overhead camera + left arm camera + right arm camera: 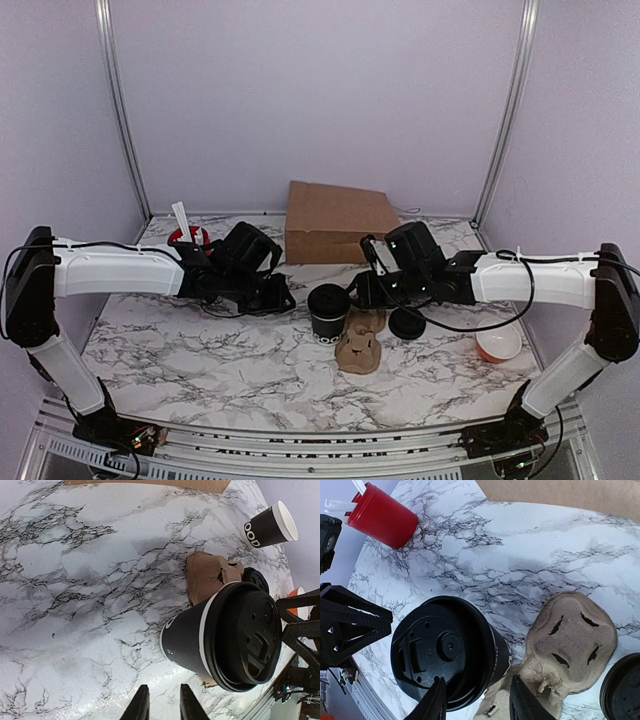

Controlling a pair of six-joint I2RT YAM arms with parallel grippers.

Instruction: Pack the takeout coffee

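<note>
The takeout coffee point(328, 312) stands upright on the marble table point(200, 350), near the middle, black lid on and white print low on its side. It is not in the brown pulp carrier point(360, 345), which lies flat at about its 4 o'clock, so close that I cannot tell whether they touch. A loose black lid point(407, 323) rests on the table at the cup's 3 o'clock, just past the carrier's far end.

The left gripper point(164, 686) sits at the cup's 9 o'clock, a little apart from it. Its pincer is narrow, with only a slim gap of bare marble between the fingers and nothing held. The right gripper point(477, 678) comes in from 2 o'clock, close over the cup. Its pincer is about half spread and holds nothing. In its own camera one fingertip overlaps the lid's rim, and I cannot tell whether it touches.

A cardboard box point(335, 220) stands at 12 o'clock against the back wall. A red cup point(188, 238) with white sticks in it is at 10 o'clock, and an orange-and-white bowl point(498, 343) is out at 3 o'clock. The left wrist view also shows a second black cup point(267, 527) with a white rim, beyond the carrier.
</note>
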